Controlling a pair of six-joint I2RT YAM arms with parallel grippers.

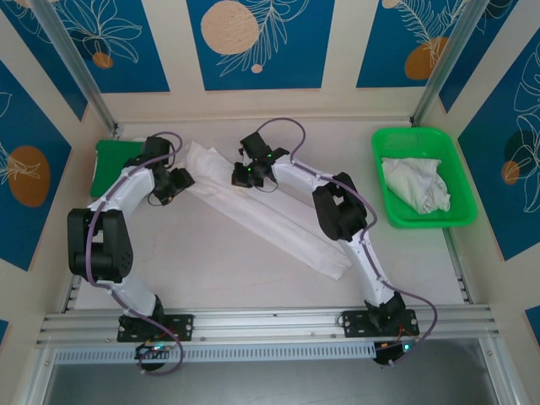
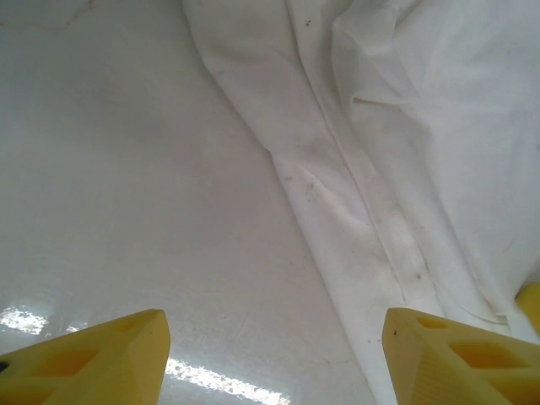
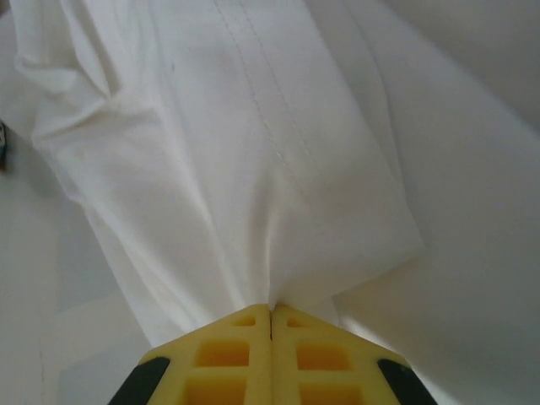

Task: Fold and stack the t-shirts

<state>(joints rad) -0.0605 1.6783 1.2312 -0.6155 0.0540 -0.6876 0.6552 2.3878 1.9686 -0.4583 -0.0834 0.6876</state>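
Rail (image 1: 270,323), white table (image 1: 219,274), t-shirt (image 1: 291,234), blue walls (image 1: 253,42)

Soft, wrinkled white cloth t-shirt (image 1: 278,224) on a smooth, glossy table (image 1: 211,261); green plastic tray (image 1: 426,221)

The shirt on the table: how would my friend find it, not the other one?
Look at the middle of the white table. A long white t-shirt lies there slantwise, folded into a narrow strip and pinched by the right tool. The other shirt is crumpled in the green tray.

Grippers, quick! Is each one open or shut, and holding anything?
Left gripper: open, holding nothing.
Right gripper: shut on the t-shirt.
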